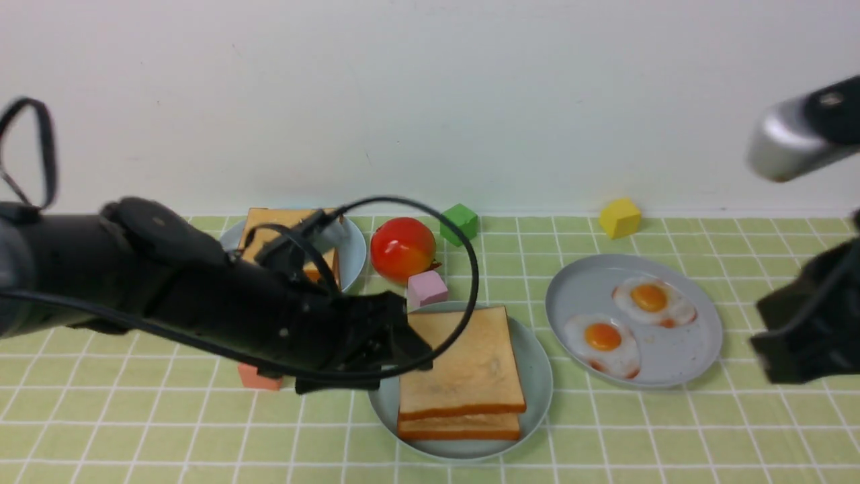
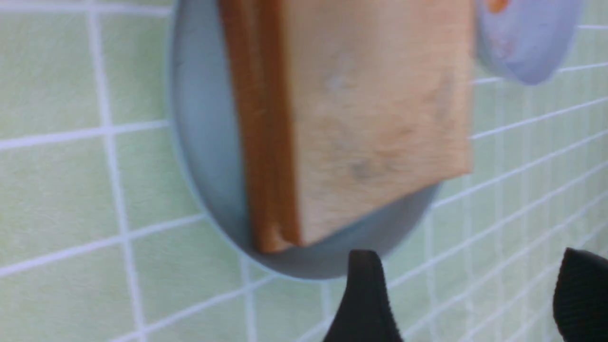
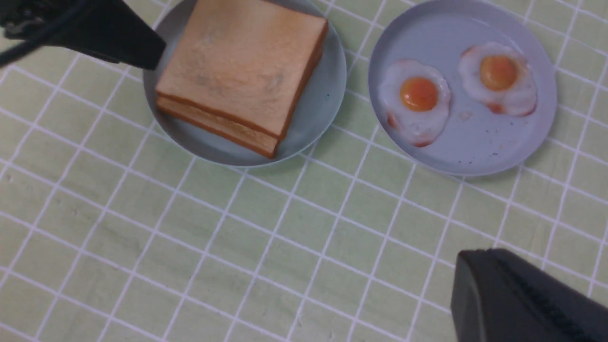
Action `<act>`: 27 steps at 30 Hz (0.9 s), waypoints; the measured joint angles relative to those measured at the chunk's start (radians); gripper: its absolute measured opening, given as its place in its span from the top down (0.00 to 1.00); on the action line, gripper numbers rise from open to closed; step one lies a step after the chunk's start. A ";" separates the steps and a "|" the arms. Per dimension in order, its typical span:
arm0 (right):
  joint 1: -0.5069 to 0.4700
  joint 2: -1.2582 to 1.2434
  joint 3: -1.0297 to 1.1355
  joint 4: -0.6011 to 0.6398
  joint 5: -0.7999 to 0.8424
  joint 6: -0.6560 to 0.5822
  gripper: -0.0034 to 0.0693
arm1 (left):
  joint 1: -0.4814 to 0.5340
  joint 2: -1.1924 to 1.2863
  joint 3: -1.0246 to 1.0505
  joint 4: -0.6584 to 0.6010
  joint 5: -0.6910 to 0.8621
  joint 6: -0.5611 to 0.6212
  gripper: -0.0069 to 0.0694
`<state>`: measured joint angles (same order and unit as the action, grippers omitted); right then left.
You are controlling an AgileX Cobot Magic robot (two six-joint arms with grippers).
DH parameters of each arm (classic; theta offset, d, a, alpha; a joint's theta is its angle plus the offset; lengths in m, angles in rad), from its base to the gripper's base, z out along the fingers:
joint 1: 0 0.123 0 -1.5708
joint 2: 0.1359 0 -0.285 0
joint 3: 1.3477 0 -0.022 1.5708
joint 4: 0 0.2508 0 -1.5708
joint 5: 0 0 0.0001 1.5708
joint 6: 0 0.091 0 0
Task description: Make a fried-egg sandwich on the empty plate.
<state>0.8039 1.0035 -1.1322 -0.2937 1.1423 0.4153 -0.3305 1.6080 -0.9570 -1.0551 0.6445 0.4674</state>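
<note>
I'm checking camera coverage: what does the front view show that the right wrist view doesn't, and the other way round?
Only the front view shows the tomato, the green block, the yellow block and the pink block.

Only the right wrist view shows the dark marks on the bare part of the fried-egg plate.

Both show that plate, its two fried eggs, the toast slices stacked on their own plate, and the left pincer.

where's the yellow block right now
In the front view, the yellow block sits at the far edge of the table, on the robot's right, just beyond the plate with the two fried eggs.
</note>
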 joint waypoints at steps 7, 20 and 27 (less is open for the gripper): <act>0.003 -0.293 0.205 0.038 -0.176 0.021 0.96 | 0.000 -0.313 0.002 0.134 0.141 -0.085 0.39; 0.003 -0.768 0.656 -0.032 -0.571 0.025 0.95 | 0.000 -1.152 0.231 0.589 0.368 -0.758 0.93; 0.003 -0.777 0.740 -0.036 -0.639 0.025 0.94 | 0.000 -1.439 0.355 0.662 0.315 -0.854 0.93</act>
<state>0.8069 0.2261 -0.3921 -0.3294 0.5035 0.4402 -0.3305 0.1688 -0.6024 -0.3932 0.9593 -0.3867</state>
